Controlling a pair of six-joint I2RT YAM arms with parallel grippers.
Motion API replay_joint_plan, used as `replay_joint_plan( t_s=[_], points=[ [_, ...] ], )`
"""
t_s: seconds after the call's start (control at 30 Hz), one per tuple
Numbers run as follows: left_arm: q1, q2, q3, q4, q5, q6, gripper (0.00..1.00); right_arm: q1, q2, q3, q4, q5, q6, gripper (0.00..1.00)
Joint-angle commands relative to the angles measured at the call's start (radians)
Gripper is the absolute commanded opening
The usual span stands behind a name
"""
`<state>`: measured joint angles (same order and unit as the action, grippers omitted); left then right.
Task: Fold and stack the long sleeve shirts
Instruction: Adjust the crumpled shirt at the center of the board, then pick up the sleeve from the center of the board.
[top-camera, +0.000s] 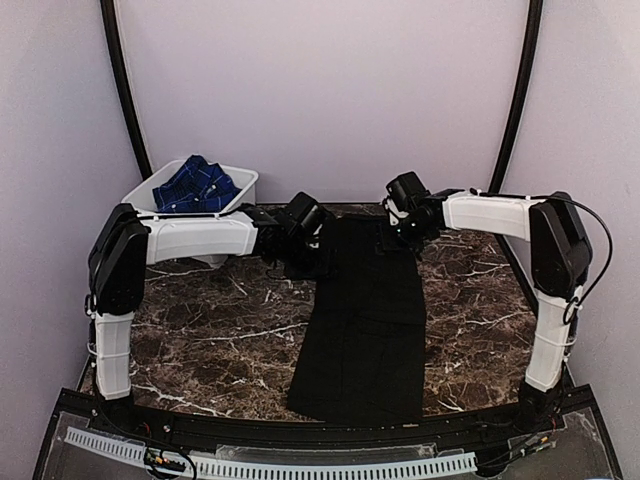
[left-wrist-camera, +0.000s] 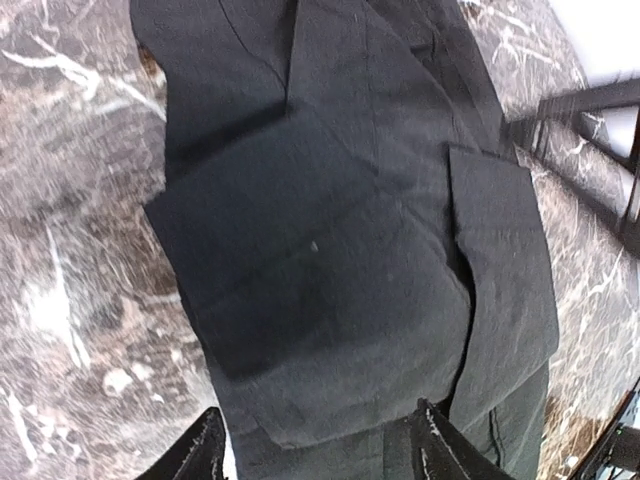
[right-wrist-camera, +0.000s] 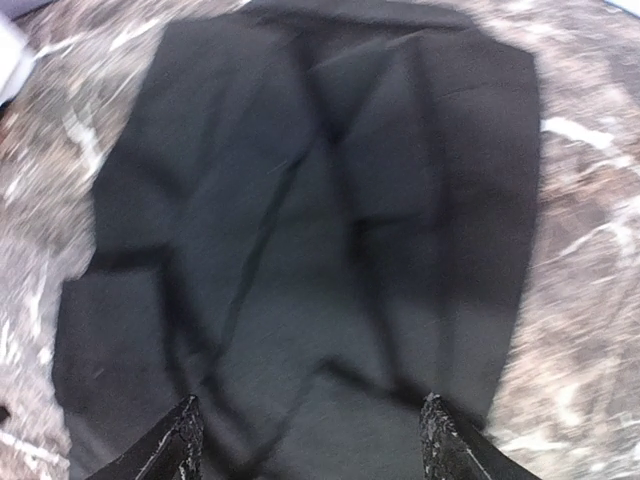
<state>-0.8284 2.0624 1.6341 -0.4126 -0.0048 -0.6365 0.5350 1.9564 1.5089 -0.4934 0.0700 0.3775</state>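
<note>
Black shirt (top-camera: 360, 320), a narrow strip mid-frame on the counter (top-camera: 220, 330); left hand (left-wrist-camera: 315, 445) and right hand (right-wrist-camera: 310, 430) hover released over its upper end. Probably next: pinch corners, fold downward.

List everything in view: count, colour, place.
black shirt: 1, black, lying as a long strip on the middle of the table
checked shirt: 1, blue with white checks, bunched in the tub
tub: 1, white, far left corner
table: 1, dark marble with white veins, under the black shirt
poles: 2, black, curved, far left and far right
left arm: 1, white and black, reaching in from the left
right arm: 1, white and black, reaching in from the right
left gripper: 1, black, open over the black shirt
right gripper: 1, black, open over the black shirt
</note>
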Motion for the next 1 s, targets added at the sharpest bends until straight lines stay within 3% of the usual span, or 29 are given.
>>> replay_joint_plan(
  t_s=[0.0, 0.33, 0.7, 0.87, 0.97],
  points=[
    [0.032, 0.026, 0.054, -0.001, -0.004, 0.044, 0.63, 0.035, 0.007, -0.016, 0.044, -0.063, 0.005, 0.70],
    [0.064, 0.266, 0.358, -0.118, -0.095, 0.109, 0.68, 0.045, -0.052, -0.105, 0.027, -0.004, 0.038, 0.69],
    [0.109, 0.309, 0.376, -0.076, -0.009, 0.047, 0.73, 0.044, -0.121, -0.226, 0.063, 0.009, 0.056, 0.69],
    [0.109, 0.307, 0.382, -0.069, 0.086, 0.018, 0.66, 0.044, -0.124, -0.244, 0.070, 0.015, 0.059, 0.68],
    [0.109, 0.296, 0.383, -0.067, 0.103, 0.005, 0.56, 0.044, -0.123, -0.248, 0.074, 0.012, 0.060, 0.68]
  ],
)
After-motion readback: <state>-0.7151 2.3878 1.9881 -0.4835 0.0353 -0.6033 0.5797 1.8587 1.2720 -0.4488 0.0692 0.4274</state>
